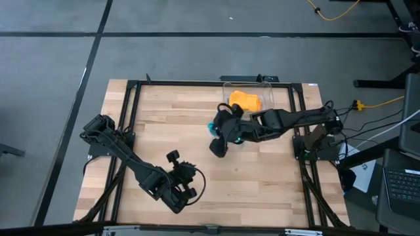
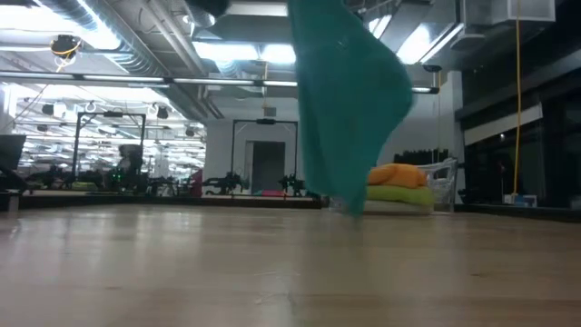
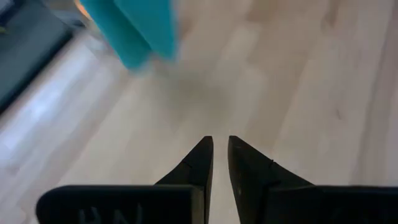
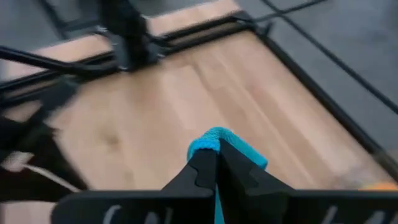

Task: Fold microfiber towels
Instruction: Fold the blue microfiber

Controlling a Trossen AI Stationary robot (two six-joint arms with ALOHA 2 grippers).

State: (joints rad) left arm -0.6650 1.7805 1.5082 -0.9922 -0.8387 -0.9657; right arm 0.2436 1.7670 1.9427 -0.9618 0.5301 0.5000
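Half-hidden teal towel [image 2: 349, 100], right gripper [image 4: 216, 155].

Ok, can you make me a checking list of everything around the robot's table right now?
Surface: wooden table, bare boards in front.
Job's things: teal towel hangs above the table; orange towel on a lime green towel in the clear bin. Grey towel: nothing seen.
Clutter: nothing seen.
Grippers: right gripper shut on the teal towel at mid-table; left gripper empty, nearly closed, just front-left of centre.
Cables: yellow cable on the floor, right of the table.
Surroundings: laptop at right; lit workshop behind.
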